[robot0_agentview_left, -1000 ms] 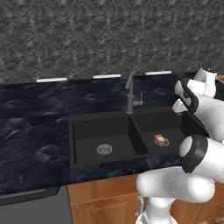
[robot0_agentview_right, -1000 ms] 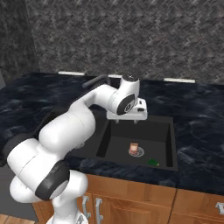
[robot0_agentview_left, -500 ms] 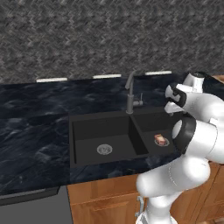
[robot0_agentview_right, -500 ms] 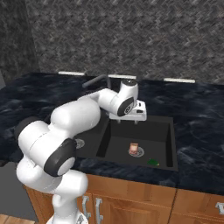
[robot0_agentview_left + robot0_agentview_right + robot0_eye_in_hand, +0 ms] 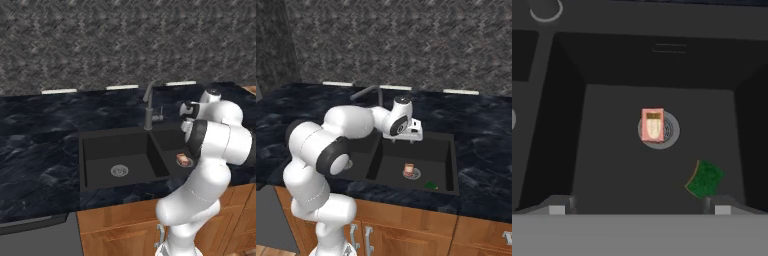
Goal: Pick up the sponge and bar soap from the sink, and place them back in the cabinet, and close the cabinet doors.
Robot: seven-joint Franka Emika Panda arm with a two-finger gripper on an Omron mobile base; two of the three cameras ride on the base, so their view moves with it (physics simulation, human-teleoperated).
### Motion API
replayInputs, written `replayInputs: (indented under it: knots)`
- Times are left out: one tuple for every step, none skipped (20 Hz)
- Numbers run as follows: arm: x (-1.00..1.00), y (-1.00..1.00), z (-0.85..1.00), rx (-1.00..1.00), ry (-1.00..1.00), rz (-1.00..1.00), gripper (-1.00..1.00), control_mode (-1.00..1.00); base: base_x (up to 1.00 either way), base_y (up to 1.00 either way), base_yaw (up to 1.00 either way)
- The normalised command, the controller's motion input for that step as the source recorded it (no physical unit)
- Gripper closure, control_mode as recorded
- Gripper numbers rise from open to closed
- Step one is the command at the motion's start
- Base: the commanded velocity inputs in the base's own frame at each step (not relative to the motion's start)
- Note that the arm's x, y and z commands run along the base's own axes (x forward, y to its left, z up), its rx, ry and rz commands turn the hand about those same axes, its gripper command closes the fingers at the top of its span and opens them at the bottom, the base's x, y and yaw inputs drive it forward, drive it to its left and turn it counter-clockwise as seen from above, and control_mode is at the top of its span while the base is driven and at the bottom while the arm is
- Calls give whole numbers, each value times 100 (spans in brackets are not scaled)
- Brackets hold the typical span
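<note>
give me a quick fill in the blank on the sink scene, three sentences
1. The bar soap lies on the round metal ____ of the sink.
2. The sponge shows its dark ____ top.
3. The gripper hangs above the basin with its jaws ____.

Missing words: drain; green; open

open basin floor around bar soap point(image 5: 652, 124) and sponge point(image 5: 705, 178), sink point(image 5: 572, 120) walls alongside
</note>
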Motion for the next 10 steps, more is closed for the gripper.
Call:
replayInputs:
  knots:
    - [35,0,-43,0,0,-3,-100,-100,0,0,0]
    - [35,-2,-46,0,0,-3,-100,-100,0,0,0]
    - [33,-6,-48,0,0,-1,-100,-100,0,0,0]
    - [28,-10,-47,0,0,0,-100,-100,0,0,0]
    - [25,-11,-46,0,0,0,-100,-100,0,0,0]
    - [25,-11,-44,0,0,0,-100,-100,0,0,0]
    - [21,-11,-41,0,0,0,-100,-100,0,0,0]
    - [21,-13,-37,0,0,0,-100,-100,0,0,0]
    - [21,-13,-36,0,0,0,-100,-100,0,0,0]
    - [19,-15,-36,0,0,0,-100,-100,0,0,0]
